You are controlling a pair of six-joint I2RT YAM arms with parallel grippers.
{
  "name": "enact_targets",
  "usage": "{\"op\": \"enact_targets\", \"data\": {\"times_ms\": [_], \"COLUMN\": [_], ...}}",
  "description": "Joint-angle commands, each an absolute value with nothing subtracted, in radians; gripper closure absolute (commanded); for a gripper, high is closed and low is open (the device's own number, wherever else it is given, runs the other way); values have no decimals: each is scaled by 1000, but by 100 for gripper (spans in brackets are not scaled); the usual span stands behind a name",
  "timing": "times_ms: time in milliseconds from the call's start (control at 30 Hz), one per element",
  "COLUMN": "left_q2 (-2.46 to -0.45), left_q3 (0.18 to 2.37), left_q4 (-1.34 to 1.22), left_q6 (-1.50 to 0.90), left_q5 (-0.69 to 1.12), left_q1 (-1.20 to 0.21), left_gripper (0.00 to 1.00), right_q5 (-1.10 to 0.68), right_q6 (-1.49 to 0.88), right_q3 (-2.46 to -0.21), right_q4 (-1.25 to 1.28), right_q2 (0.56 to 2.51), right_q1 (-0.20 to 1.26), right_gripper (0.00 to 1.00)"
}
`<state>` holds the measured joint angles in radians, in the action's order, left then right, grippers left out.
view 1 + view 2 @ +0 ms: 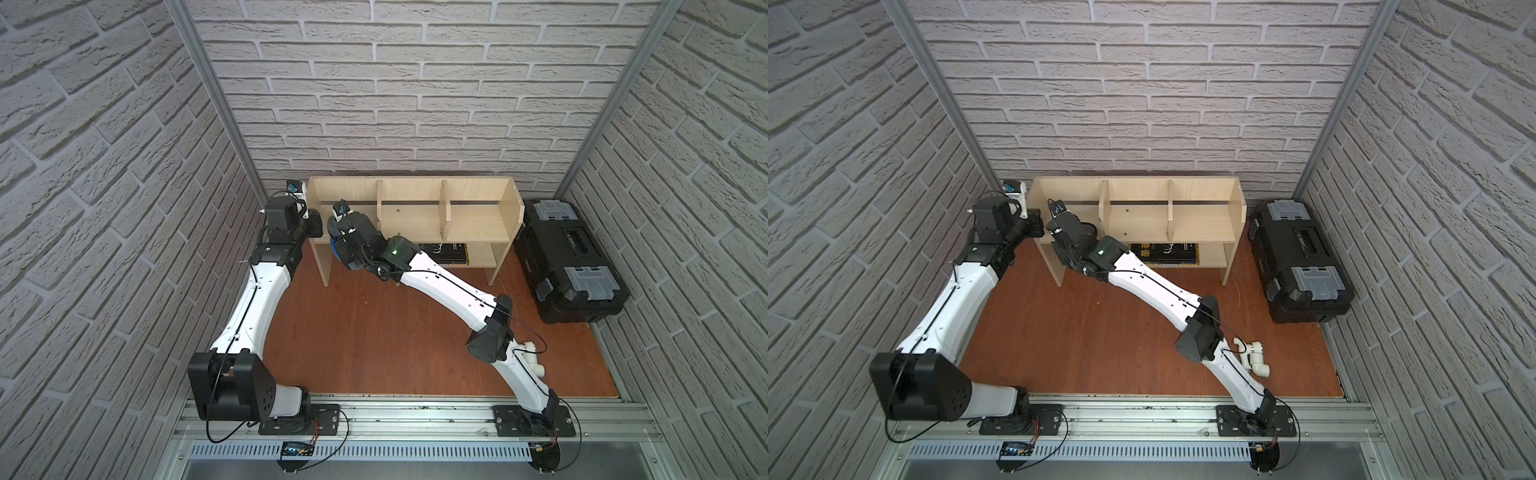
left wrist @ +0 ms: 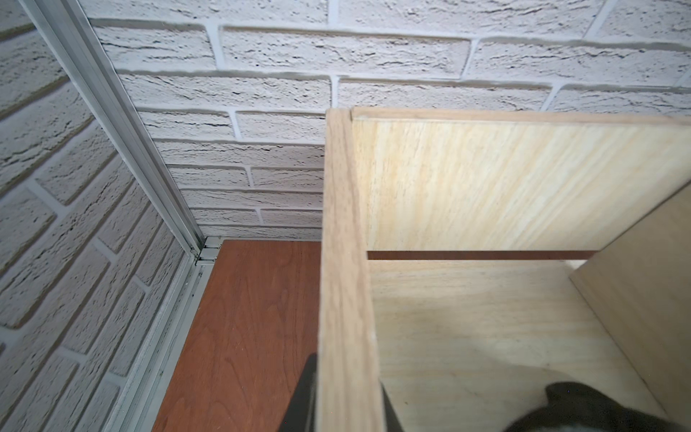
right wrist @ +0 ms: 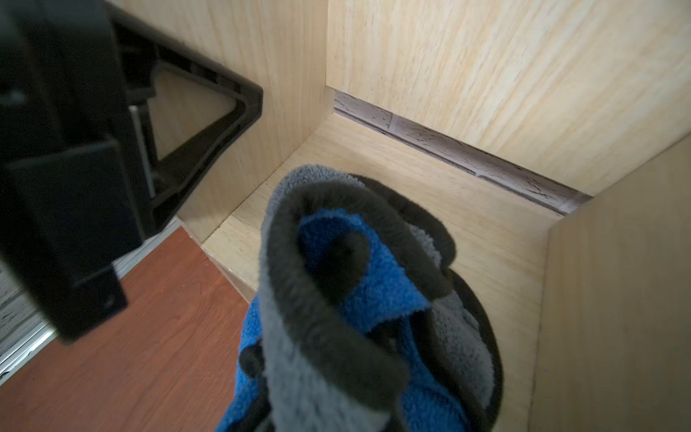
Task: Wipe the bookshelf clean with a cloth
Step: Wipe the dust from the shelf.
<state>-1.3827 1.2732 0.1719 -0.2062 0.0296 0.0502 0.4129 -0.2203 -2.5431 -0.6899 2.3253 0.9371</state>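
**A:** What has your right hand got?

**B:** My right gripper [image 1: 342,252] is clenched on the cloth [image 3: 355,299]. It is a fleecy rag, grey on one face and bright blue on the other, with a thick dark rolled hem. It is bunched into loose folds and fills the lower centre of the right wrist view, hiding my fingertips.

**A:** And where is the cloth?

**B:** At the front of the bookshelf's [image 1: 478,224] leftmost compartment, over the shelf board near its front edge. I cannot tell whether the fabric presses on the wood.

**A:** Your left hand?

**B:** My left gripper [image 1: 314,223] pinches the unit's left side panel [image 2: 344,262], with one black finger [image 3: 224,112] flat against the inner face and the other outside it. That finger is a hollow triangle of matte plastic.

**A:** What is the unit like?

**B:** It is pale, straight-grained wood with squared edges. Two upright dividers split the top, and there is a narrow slot along the back. A dark book [image 1: 446,253] lies flat on the small lower shelf.

**A:** And further out?

**B:** A smooth red-brown wooden tabletop [image 1: 374,332]. At right of centre in both top views sits a black plastic toolbox [image 1: 573,262] with grey latches. A white pipe fitting [image 1: 1254,357] lies lower right, beside my right arm. Rough whitish brick walls [image 1: 415,83] stand around.
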Motion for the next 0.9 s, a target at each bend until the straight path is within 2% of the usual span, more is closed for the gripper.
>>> {"op": "enact_targets", "data": {"times_ms": [0, 233, 433, 567, 867], "left_q2": [-1361, -1367, -1365, -1365, -1366], "left_q3": [1256, 1255, 1253, 1251, 1252], "left_q4": [177, 176, 175, 175, 175], "left_q6": [-268, -271, -268, -270, -268], "left_q5": [119, 121, 116, 119, 119], "left_q1": [52, 56, 57, 57, 58], "left_gripper": [100, 100, 100, 100, 100], "right_q5": [373, 401, 581, 676, 488], "right_q6": [-215, -129, -35, -82, -309], "right_q3": [-2529, -2348, -2313, -2259, -2066], "right_q4": [-671, -588, -579, -611, -629], "right_q2": [2290, 2098, 1928, 1852, 1797], "right_q1": [945, 1008, 1013, 938, 725], "right_gripper": [97, 97, 97, 97, 97]}}
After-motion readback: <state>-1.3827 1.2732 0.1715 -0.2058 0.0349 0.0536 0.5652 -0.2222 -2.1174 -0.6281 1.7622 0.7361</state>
